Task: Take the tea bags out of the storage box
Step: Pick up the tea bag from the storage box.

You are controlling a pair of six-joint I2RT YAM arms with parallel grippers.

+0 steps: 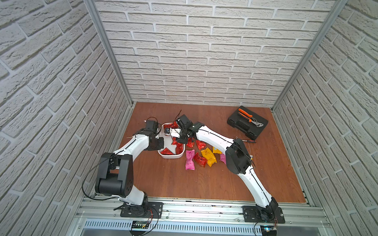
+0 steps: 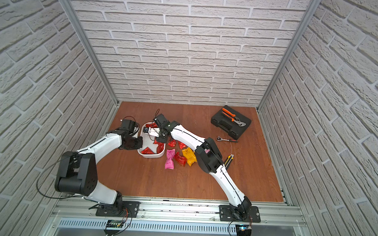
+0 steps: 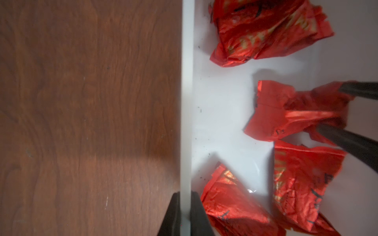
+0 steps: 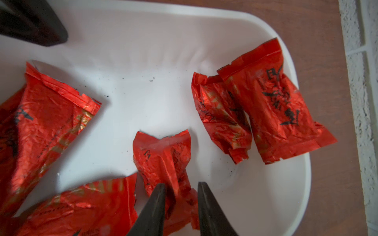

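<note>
The white storage box [image 1: 171,158] [image 2: 151,156] sits left of the table's middle with several red tea bags [image 1: 166,151] inside. My left gripper [image 3: 185,193] [image 1: 159,143] is shut on the box's left wall [image 3: 186,102], one jaw outside and one inside. My right gripper [image 4: 181,183] [image 1: 179,141] reaches down into the box. Its jaws are closing on a crumpled red tea bag [image 4: 163,157] [image 3: 290,110]. Two more red tea bags [image 4: 266,106] lie against the far end wall. Pink [image 1: 189,160], red [image 1: 200,159] and yellow [image 1: 208,157] tea bags lie on the table right of the box.
A black tool case [image 1: 247,122] with orange pliers [image 1: 245,115] stands at the back right. A ratchet [image 2: 226,139] and a yellow-black utility knife [image 2: 229,160] lie near my right arm's elbow. Brick walls close in three sides.
</note>
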